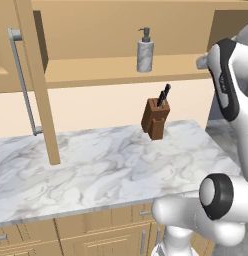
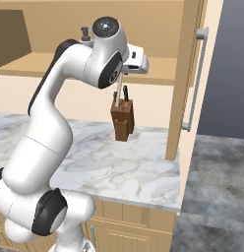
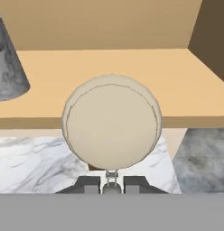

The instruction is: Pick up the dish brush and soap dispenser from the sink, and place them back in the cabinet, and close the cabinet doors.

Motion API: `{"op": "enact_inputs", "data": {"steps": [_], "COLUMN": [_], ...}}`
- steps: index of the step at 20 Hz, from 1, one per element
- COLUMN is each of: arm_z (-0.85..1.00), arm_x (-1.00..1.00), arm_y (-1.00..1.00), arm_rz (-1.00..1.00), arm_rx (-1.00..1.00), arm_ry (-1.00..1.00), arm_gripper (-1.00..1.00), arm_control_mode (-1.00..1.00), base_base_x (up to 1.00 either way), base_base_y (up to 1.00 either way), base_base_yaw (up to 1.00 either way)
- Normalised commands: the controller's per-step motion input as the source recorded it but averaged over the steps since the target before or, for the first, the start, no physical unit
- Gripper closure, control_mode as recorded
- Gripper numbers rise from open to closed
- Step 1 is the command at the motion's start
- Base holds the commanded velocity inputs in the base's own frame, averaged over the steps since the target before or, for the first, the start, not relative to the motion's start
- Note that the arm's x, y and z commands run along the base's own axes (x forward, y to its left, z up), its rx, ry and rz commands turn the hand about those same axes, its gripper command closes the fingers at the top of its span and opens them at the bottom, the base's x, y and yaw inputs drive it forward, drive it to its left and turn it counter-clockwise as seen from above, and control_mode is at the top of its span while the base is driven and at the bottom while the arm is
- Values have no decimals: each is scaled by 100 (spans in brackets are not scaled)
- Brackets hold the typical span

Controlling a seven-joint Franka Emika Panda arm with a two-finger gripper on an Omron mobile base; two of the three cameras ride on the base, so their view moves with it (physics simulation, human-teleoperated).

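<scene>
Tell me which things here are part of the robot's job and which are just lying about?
Part of the job:
- dish brush, held in the shut gripper in front of the shelf
- soap dispenser, standing on the shelf
- cabinet, open
- cabinet doors, still open

Just lying about:
- knife block on the marble counter

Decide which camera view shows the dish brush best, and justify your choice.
The hand view: the dish brush's round cream head faces the camera, its thin handle pinched in the gripper below. The right base view gives just a pale sliver of handle under the hand.
</scene>
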Motion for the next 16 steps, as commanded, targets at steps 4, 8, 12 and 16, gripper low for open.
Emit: {"op": "enact_inputs", "data": {"steps": [4,8,12,16], "arm_z": [27,9,2,0], "arm_x": [45,35,36,34], "arm_y": [0,-2,-1,-2], "arm_rz": [0,0,0,0], "arm_rx": [2,0,0,0], "arm_ry": [0,-1,-4,-7], "arm_gripper": [100,100,100,100], "arm_control_mode": [-100,-100,-100,-100], "base_base_x": [0,0,0,0], "base_base_y": [0,0,0,0], "base_base_yaw": [0,0,0,0]}}
